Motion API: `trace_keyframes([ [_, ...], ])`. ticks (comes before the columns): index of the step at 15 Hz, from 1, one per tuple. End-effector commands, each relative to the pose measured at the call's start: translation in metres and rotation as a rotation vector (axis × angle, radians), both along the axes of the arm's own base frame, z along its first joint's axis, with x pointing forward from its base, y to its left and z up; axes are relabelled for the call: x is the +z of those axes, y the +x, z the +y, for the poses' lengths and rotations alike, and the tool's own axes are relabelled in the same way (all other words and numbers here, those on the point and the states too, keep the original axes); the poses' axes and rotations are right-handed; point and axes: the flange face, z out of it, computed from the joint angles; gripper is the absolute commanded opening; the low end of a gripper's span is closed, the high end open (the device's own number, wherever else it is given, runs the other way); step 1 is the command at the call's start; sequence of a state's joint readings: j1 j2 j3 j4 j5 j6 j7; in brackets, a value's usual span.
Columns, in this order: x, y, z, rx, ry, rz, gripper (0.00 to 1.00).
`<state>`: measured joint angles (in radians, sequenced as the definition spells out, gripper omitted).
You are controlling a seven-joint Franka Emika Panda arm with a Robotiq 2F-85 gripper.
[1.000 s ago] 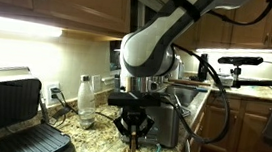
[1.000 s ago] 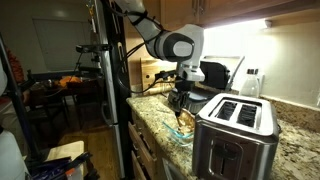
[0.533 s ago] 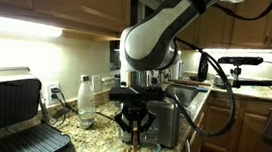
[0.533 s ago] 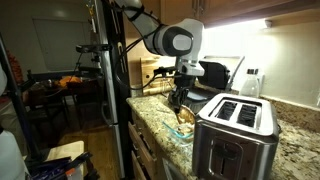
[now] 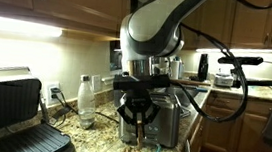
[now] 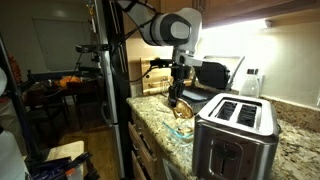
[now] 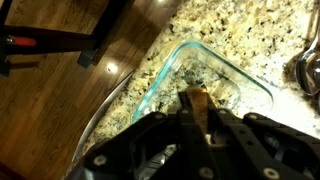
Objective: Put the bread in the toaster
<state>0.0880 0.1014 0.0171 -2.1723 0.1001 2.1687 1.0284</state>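
My gripper (image 5: 137, 119) is shut on the bread (image 7: 197, 100), a small tan slice that stands upright between the fingers. It hangs above a clear glass dish (image 7: 238, 72) on the granite counter. In an exterior view the gripper (image 6: 174, 96) holds the bread (image 6: 173, 101) above the dish (image 6: 183, 131), up and to the left of the stainless toaster (image 6: 236, 135). The toaster's two top slots are empty. In an exterior view the toaster (image 5: 168, 125) stands just behind the gripper.
A black-and-silver contact grill (image 5: 12, 114) stands open at the left, with a water bottle (image 5: 85, 101) beside it. The counter edge (image 7: 130, 75) drops to a wooden floor. A camera stand (image 6: 97, 60) stands next to the counter.
The gripper has risen steadily from just above the glass dish, carrying the bread up with it. The toaster and dish have not moved.
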Motion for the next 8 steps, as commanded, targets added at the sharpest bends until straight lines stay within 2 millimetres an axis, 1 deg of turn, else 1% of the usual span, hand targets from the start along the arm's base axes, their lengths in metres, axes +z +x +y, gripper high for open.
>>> trace_keyframes([
  [1, 0.019, -0.018, -0.001, 0.068, -0.017, 0.016, 0.08],
  [8, 0.045, -0.033, -0.006, 0.211, -0.040, 0.042, 0.08],
])
